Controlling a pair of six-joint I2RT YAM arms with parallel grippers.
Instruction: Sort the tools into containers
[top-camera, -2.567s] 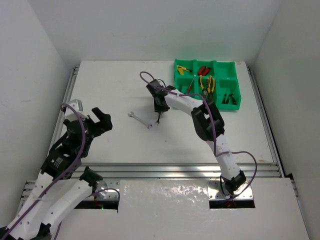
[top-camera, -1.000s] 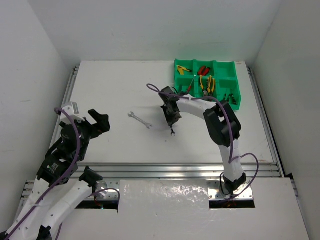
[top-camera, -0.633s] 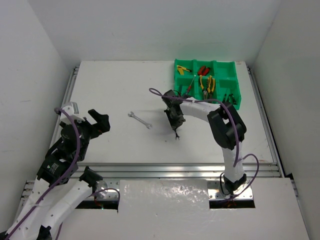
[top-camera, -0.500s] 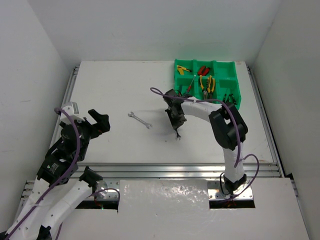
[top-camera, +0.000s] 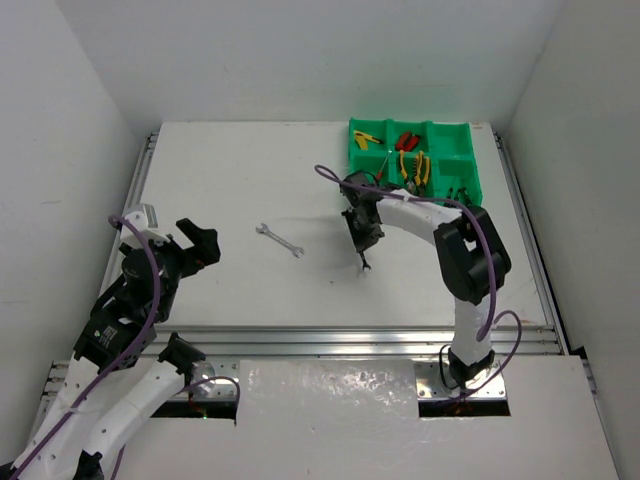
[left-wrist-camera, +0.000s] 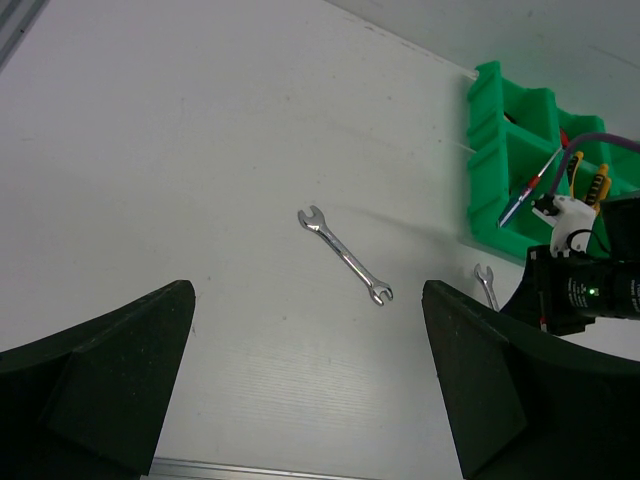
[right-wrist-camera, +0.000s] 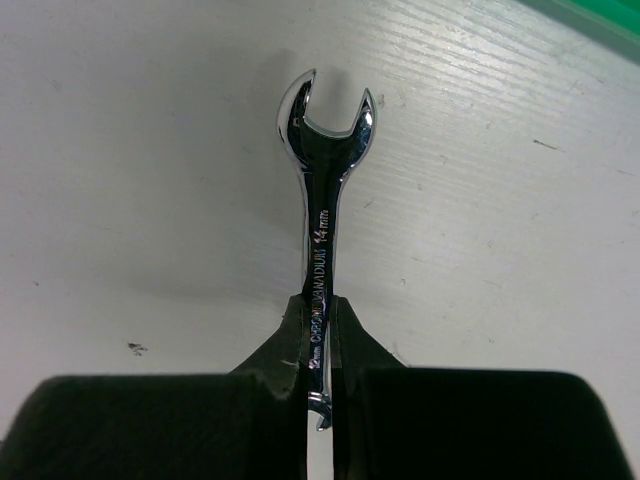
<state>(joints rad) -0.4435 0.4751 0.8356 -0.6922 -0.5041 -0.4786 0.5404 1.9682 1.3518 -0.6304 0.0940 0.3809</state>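
Right pincer (right-wrist-camera: 318, 335): jaws drawn together on the shank of a held wrench (right-wrist-camera: 322, 200), gripped near its lower end. The free open-ended head points away from the wrist camera, over the white counter (top-camera: 220, 180). In the top view this wrench hangs tip-down below the pincer; whether the tip touches the counter cannot be told.

Left pincer (left-wrist-camera: 307, 292): jaws spread wide, holding and touching nothing, poised above the counter's left side.

Count: two wrenches, one held and one loose. The loose wrench (top-camera: 280, 240) lies flat and slanted on the counter between the two arms, well apart from the held one. There is one green tray (top-camera: 470, 170), with six open compartments in two rows of three, standing at the far right of the counter. In it are yellow-handled pliers (top-camera: 413, 166), red-handled tools (top-camera: 405, 140) and a thin screwdriver (top-camera: 383, 170) leaning on a divider. The tools in the tray are too small to count.

Held wrench: bright silver, slim, open-ended at both ends, with stamped lettering along the shank. It hangs on the near side of the tray's left end, near that end but apart from it.
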